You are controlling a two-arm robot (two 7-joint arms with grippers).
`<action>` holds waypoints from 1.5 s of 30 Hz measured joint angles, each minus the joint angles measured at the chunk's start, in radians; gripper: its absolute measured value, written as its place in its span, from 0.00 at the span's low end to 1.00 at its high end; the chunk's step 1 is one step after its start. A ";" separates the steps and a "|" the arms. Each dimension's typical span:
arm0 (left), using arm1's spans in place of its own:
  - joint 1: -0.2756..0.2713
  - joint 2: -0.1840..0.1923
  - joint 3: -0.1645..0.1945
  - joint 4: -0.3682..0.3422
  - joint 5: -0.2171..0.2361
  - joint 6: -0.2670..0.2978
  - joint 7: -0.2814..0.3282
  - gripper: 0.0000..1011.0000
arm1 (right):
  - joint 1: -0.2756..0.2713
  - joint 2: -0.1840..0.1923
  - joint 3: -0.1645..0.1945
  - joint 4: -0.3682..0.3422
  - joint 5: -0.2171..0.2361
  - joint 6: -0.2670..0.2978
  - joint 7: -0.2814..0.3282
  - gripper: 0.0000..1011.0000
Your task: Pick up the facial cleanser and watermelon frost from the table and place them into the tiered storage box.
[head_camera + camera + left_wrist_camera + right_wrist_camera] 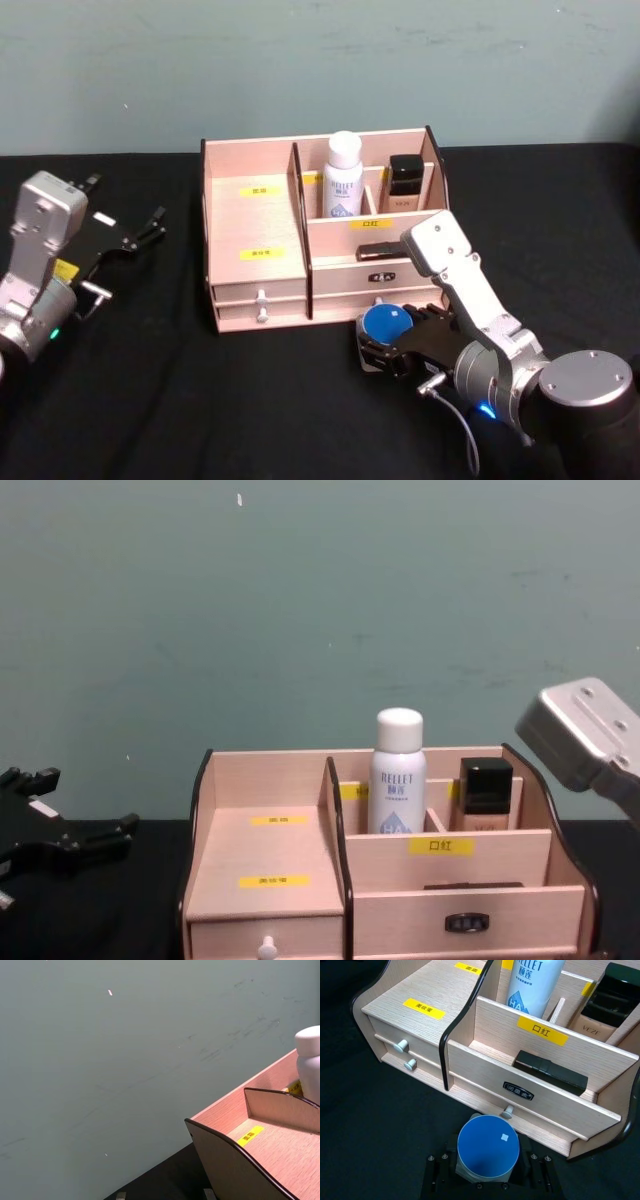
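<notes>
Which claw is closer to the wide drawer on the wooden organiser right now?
Right. The right claw, shut on a blue-lidded jar, sits just in front of the wide drawer. The left claw is open, off past the organiser's left end.

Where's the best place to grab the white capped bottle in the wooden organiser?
Grip the white bottle by its cap and shoulder, coming straight down. It stands upright in a back compartment of the pale-wood tiered storage box, walls hiding its lower half, so sides look blocked. The left gripper, open, is free; the right gripper holds a blue-lidded round jar.
</notes>
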 joint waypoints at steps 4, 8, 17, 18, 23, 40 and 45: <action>0.000 0.000 0.000 0.000 0.000 0.000 0.000 0.99 | 0.000 0.000 0.000 0.000 0.000 0.000 0.000 0.72; 0.000 0.000 0.000 0.000 0.000 0.000 0.000 0.99 | -0.001 0.000 0.001 -0.002 0.000 -0.001 0.002 0.72; 0.000 0.000 0.000 0.000 0.000 0.000 0.000 0.99 | -0.038 0.029 0.012 -0.070 -0.005 -0.033 0.063 0.72; 0.000 0.000 0.000 0.000 0.000 0.000 0.000 0.99 | -0.041 0.032 0.013 -0.076 -0.006 -0.033 0.067 0.72; 0.000 0.000 0.000 0.000 0.000 0.000 0.000 0.99 | -0.056 0.054 -0.004 -0.168 -0.012 -0.040 0.141 0.72; 0.000 0.000 0.000 0.000 0.000 0.000 0.000 0.99 | 0.089 -0.025 -0.066 -0.119 -0.043 -0.024 0.187 0.72; 0.000 0.000 0.000 0.000 0.000 0.000 0.000 0.99 | 0.127 -0.059 -0.078 -0.072 -0.055 -0.027 0.181 0.72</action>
